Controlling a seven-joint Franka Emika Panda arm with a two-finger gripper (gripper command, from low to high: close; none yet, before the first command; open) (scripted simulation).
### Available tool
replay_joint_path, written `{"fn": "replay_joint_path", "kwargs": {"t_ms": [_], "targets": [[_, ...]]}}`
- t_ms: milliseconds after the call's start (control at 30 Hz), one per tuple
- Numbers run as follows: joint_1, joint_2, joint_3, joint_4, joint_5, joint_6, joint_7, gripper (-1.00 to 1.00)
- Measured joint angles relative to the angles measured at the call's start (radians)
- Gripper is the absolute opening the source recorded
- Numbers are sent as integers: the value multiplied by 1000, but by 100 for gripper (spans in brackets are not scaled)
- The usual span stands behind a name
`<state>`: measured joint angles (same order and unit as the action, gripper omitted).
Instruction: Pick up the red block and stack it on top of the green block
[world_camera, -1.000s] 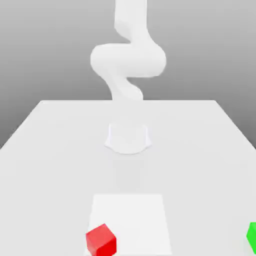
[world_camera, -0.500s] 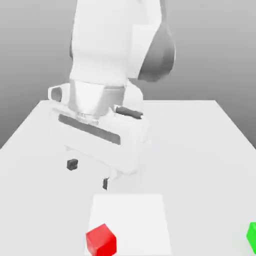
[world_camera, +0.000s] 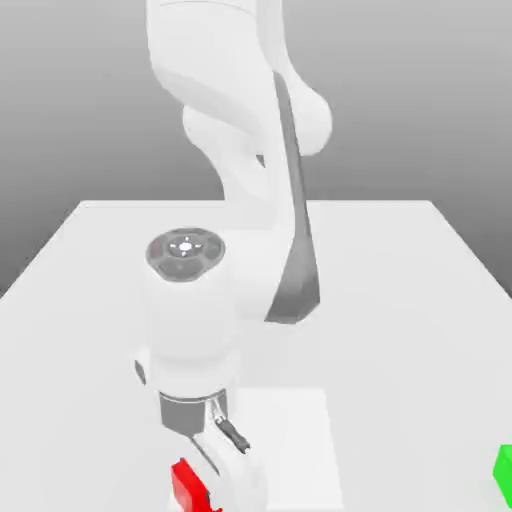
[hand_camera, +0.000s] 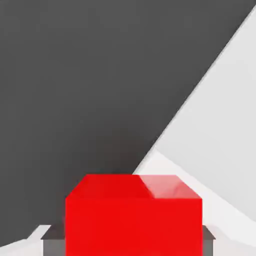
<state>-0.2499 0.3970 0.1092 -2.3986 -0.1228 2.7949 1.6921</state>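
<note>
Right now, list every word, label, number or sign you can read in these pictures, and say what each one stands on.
There is no readable text.
Red block: plain faces, no marking.
Green block: plain, at the exterior view's right edge.
White Panda arm: no lettering; the round grey cap on its wrist carries small raised marks, not letters or numbers.
Table and the white square patch on it: blank.
</note>
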Motion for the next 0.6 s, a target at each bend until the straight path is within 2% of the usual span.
{"fn": "replay_joint_path", "kwargs": {"t_ms": [67,233,600], "targets": [[0,8,-1,1,-2,5,2,-100],[-3,-135,32,-16,43,-122,-24,-100],[343,-90,220,140,-44,-259,253,-100]]}}
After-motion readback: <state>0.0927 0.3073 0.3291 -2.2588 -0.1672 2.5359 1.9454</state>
